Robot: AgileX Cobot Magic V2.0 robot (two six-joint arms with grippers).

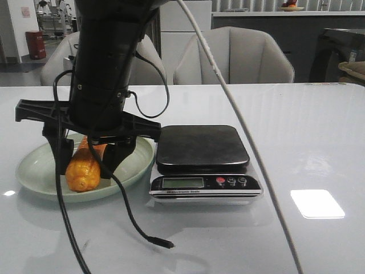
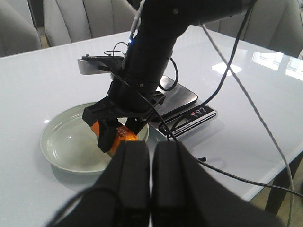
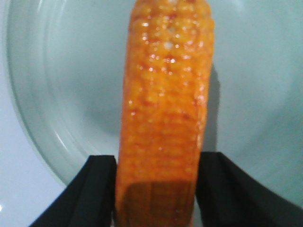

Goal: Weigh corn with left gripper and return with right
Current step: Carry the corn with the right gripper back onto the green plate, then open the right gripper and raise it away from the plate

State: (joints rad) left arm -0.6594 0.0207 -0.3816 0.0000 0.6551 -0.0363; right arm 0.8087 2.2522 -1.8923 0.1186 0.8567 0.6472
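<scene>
1. The corn (image 1: 83, 167) is lying on the pale green plate (image 1: 35, 171) at the lower left of the front view, with the scale (image 1: 202, 157) just beside the plate toward frame centre.
2. The scale's platform is carrying nothing. Whether weighing has taken place cannot be read from the display, which is too small to make out.
3. The right gripper (image 1: 88, 162) is standing over the plate with its jaws on either side of the corn; in the right wrist view the fingers (image 3: 97, 189) are flanking the cob (image 3: 165, 123) at the bottom of the frame. Whether they are pressing on the cob or merely bracketing it cannot be determined.
4. The left gripper (image 2: 150, 156) is hovering near the plate at the bottom centre of its own view, fingers pressed together and holding nothing.
5. Judgement: with the corn on the plate at the right gripper and the left gripper unloaded, the task is most likely sitting at the return step, at release. If so, what is remaining is fully opening the jaws and withdrawing from the surface (image 1: 308, 142).
</scene>
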